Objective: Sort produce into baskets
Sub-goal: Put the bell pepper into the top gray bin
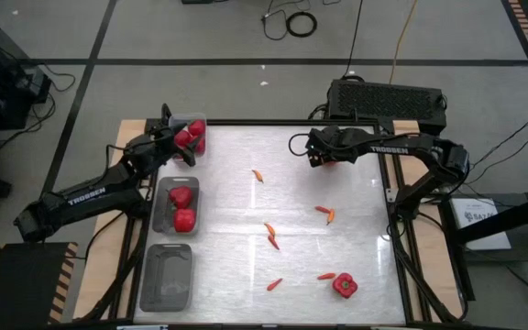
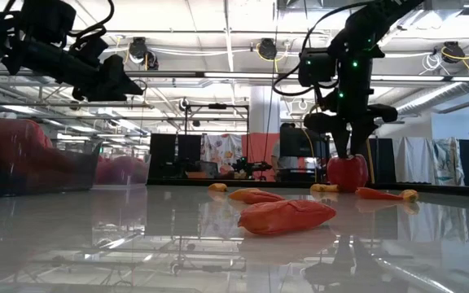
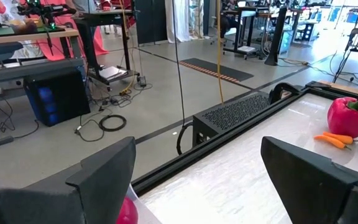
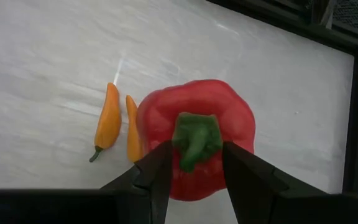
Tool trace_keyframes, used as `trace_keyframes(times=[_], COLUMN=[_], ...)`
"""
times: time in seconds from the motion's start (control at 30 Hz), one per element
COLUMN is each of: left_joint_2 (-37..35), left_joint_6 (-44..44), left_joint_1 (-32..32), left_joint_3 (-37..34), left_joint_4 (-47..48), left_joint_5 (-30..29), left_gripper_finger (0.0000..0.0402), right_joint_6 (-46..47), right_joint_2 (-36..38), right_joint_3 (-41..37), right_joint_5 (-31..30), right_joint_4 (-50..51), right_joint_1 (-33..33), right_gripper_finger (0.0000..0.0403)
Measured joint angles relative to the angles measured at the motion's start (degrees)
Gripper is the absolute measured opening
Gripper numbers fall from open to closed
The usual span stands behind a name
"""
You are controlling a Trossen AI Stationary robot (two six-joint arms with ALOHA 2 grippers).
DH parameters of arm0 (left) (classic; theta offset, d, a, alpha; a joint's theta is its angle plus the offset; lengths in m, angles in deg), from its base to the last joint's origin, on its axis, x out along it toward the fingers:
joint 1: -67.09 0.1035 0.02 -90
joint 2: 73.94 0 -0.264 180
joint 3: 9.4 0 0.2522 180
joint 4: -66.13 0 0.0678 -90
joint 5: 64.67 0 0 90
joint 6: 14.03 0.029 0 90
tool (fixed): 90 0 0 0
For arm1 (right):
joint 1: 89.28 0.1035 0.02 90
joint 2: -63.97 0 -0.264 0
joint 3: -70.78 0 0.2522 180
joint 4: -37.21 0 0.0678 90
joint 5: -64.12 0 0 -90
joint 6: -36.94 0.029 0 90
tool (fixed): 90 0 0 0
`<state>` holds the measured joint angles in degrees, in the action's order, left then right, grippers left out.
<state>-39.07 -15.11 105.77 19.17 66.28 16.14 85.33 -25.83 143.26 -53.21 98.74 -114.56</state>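
My right gripper (image 1: pixel 317 153) is at the table's far side, part open around the green stem of a red bell pepper (image 4: pixel 194 146) that stands on the table; it also shows in the low view (image 2: pixel 347 172). Two orange chilies (image 4: pixel 107 121) lie beside that pepper. My left gripper (image 1: pixel 183 142) is open and empty above the small clear basket (image 1: pixel 196 121), which holds red bell peppers. A grey basket (image 1: pixel 160 203) holds two red peppers (image 1: pixel 182 208). Another grey basket (image 1: pixel 168 275) is nearer. A second bell pepper (image 1: pixel 344 286) sits near the front right. My right gripper has the pepper's green stem (image 4: pixel 194 149) between its two fingers (image 4: pixel 160 165). The fingers come from above, pointing down. The pepper stands upright with its underside on the table (image 2: pixel 347 189).
Several chilies lie loose across the table (image 1: pixel 258 174) (image 1: pixel 325 213) (image 1: pixel 270 236) (image 1: pixel 274 284) (image 1: pixel 326 275); one lies close in the low view (image 2: pixel 287 216). A black box (image 1: pixel 388 99) stands behind the table's far edge, just beyond my right gripper.
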Motion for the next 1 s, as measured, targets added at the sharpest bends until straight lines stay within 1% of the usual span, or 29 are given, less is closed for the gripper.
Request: trace_keyframes(times=[0.13, 0.23, 0.53, 0.6, 0.73, 0.9, 1.0], left_joint_2=[0.00, 0.00, 0.00, 0.00, 0.00, 0.00, 0.00], left_joint_6=[0.00, 0.00, 0.00, 0.00, 0.00, 0.00, 0.00], left_joint_1=[0.00, -0.02, -0.02, 0.00, -0.01, 0.00, -0.01], left_joint_3=[0.00, 0.00, 0.00, 0.00, 0.00, 0.00, 0.00], left_joint_4=[0.00, 0.02, 0.02, 0.02, 0.02, 0.02, 0.00], left_joint_5=[0.00, 0.00, 0.00, 0.00, 0.00, 0.00, 0.00], left_gripper_finger=[0.0352, 0.0352, 0.0352, 0.0352, 0.0352, 0.0352, 0.0352], right_joint_6=[-0.23, -0.84, -1.77, -2.74, -3.62, -4.35, -9.17], right_joint_2=[0.00, 0.00, 0.00, 0.00, 0.00, -0.03, -0.07], right_joint_3=[0.00, 0.00, 0.00, 0.00, 0.00, 1.37, 3.24], right_joint_5=[-0.01, 0.06, 0.17, 0.18, 0.82, 3.90, 3.81], right_joint_4=[0.00, -0.04, 0.00, 0.00, 0.00, -0.99, -5.65], right_joint_1=[0.00, 0.00, 0.00, 0.00, 0.18, 2.59, 5.44], right_gripper_finger=[0.0131, 0.0116, 0.0025, 0.0011, 0.0011, 0.0011, 0.0011])
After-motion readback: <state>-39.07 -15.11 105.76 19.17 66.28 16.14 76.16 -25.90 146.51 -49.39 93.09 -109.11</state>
